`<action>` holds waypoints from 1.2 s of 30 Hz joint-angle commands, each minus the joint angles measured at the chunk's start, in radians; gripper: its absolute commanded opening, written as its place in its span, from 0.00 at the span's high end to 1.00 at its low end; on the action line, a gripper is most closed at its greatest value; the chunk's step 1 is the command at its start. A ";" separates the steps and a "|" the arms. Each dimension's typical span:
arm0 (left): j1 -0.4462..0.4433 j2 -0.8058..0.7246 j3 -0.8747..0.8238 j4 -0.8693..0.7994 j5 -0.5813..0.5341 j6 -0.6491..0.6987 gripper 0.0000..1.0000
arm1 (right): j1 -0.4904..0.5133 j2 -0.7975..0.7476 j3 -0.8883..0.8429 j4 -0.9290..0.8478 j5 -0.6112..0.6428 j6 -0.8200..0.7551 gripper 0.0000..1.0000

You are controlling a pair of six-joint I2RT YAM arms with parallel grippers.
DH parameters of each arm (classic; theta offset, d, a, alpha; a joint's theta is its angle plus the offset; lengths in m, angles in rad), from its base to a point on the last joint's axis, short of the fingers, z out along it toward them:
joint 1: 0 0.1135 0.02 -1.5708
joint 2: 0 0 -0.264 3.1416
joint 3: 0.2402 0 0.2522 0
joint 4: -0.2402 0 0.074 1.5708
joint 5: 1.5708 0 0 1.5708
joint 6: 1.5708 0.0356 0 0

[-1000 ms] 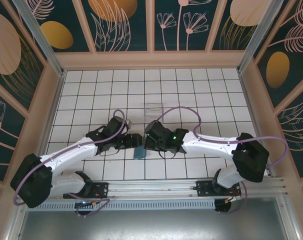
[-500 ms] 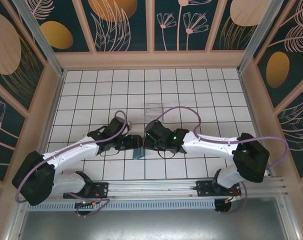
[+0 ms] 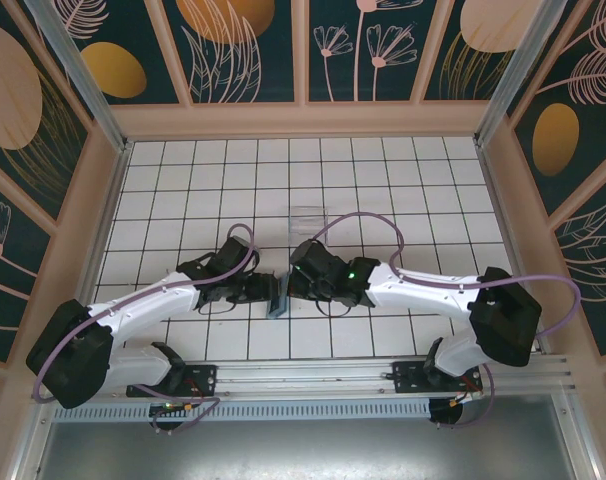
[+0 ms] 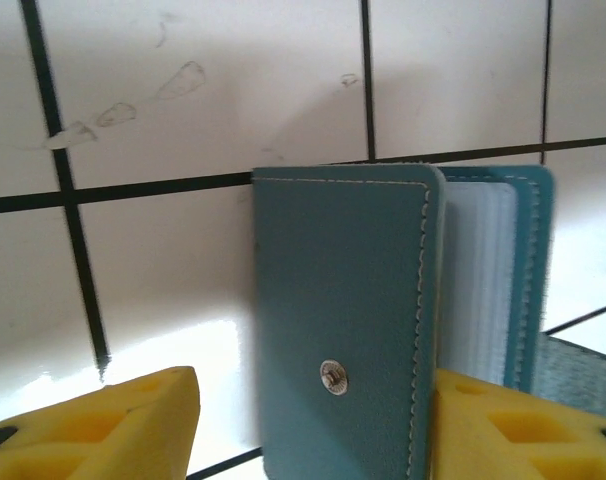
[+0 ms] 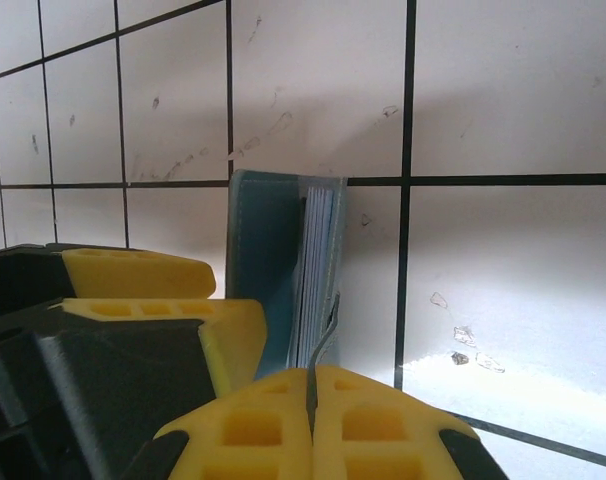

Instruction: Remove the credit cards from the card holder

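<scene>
We see a white tiled table (image 3: 383, 180) enclosed by floral-patterned walls (image 3: 243, 50). The card holder (image 3: 277, 302) stands just below frame centre, credit cards (image 4: 483, 280) inside. The left gripper (image 4: 313, 400) straddles it, fingers spread; the right gripper (image 5: 313, 400) is pressed together on its flap. Compared with a second earlier, the left gripper sits closer.

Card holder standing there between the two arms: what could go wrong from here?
The card holder stands on edge on the tiled table. The left end effector straddles it, jaws open, with a gap on one side; closing unevenly could tip it over.
The right end effector is shut on a thin flap, seemingly the holder's; a pull might drag the whole holder instead of spreading it.
The cards sit tightly packed, so several may slide out together.
</scene>
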 commanded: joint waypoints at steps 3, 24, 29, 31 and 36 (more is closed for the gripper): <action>-0.004 -0.026 0.017 -0.074 -0.077 0.008 0.49 | 0.004 -0.034 -0.008 -0.035 0.051 0.032 1.00; -0.004 -0.087 -0.042 0.145 0.100 -0.076 0.92 | -0.089 0.085 -0.085 -0.106 0.101 -0.014 1.00; -0.004 -0.085 -0.059 0.235 0.145 -0.119 0.94 | -0.121 0.080 -0.082 -0.155 0.127 -0.042 0.96; -0.004 -0.084 -0.062 0.261 0.157 -0.132 0.94 | -0.127 0.072 -0.071 -0.191 0.147 -0.047 0.89; -0.005 -0.065 -0.063 0.286 0.166 -0.122 0.95 | -0.133 0.044 -0.022 -0.278 0.176 -0.056 0.66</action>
